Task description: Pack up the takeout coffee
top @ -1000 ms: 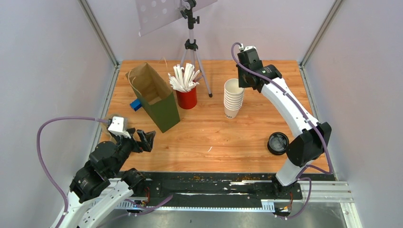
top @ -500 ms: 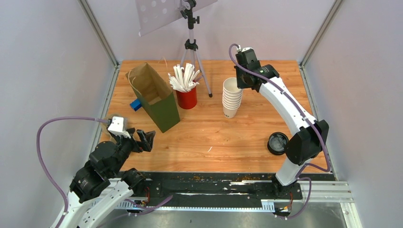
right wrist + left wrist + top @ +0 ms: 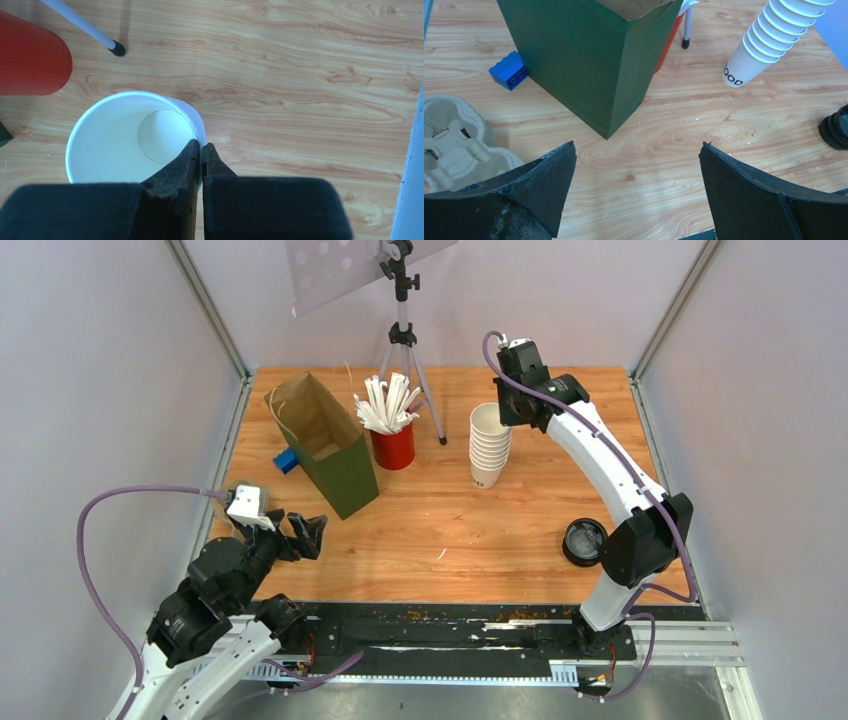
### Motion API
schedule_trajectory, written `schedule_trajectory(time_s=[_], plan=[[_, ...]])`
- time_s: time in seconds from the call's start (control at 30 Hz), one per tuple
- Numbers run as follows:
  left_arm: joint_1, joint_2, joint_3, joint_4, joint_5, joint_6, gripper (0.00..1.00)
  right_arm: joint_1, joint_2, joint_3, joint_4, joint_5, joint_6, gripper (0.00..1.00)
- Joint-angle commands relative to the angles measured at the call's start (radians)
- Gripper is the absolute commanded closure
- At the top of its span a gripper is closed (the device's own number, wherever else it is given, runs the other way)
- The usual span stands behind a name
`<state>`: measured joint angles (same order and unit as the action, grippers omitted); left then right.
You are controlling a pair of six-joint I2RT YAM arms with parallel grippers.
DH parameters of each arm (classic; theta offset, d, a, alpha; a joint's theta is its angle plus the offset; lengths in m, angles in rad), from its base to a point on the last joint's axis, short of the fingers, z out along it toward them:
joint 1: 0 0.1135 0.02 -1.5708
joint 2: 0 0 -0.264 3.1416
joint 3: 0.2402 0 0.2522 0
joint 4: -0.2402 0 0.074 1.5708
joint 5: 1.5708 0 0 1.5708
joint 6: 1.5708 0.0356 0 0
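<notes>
Cup point(image 3: 490, 421) topped the stack point(image 3: 487, 466) right of center; my right hand point(image 3: 201, 149) pinched its rim. Lid point(image 3: 585, 540) lay lower right on the desk point(image 3: 450, 530). My left hand point(image 3: 636, 150) hung spread wide, lower left.

White cup point(image 3: 115, 145), upright and open, tops the stack point(image 3: 487, 462), rim pinched in the right claw point(image 3: 201, 147). Round black lid point(image 3: 585, 540) lies flat on the tabletop point(image 3: 450, 530), well apart.
</notes>
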<state>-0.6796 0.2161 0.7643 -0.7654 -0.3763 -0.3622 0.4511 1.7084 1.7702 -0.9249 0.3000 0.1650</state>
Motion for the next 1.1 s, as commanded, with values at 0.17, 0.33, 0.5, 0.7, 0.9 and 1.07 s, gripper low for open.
schedule_trajectory(time_s=[0.17, 0.33, 0.5, 0.7, 0.9, 1.07], plan=[[-0.001, 0.011, -0.002, 0.030, -0.007, -0.012, 0.00, -0.004, -0.070, 0.106, -0.003, -0.011, -0.015, 1.00], [-0.001, 0.010, -0.002, 0.034, 0.005, -0.007, 0.00, -0.006, -0.087, 0.135, -0.008, -0.035, -0.014, 0.98], [-0.002, 0.006, -0.003, 0.033, 0.003, -0.009, 0.00, -0.008, -0.107, 0.182, -0.037, -0.085, 0.000, 1.00], [-0.002, -0.001, -0.005, 0.033, 0.001, -0.009, 0.00, -0.008, -0.170, 0.249, -0.051, -0.217, 0.019, 1.00], [-0.003, -0.003, -0.003, 0.030, -0.003, -0.012, 0.00, 0.021, -0.299, 0.107, -0.021, -0.396, 0.081, 1.00], [-0.001, -0.007, -0.005, 0.035, 0.001, -0.010, 0.00, 0.142, -0.447, -0.156, 0.111, -0.434, 0.113, 1.00]])
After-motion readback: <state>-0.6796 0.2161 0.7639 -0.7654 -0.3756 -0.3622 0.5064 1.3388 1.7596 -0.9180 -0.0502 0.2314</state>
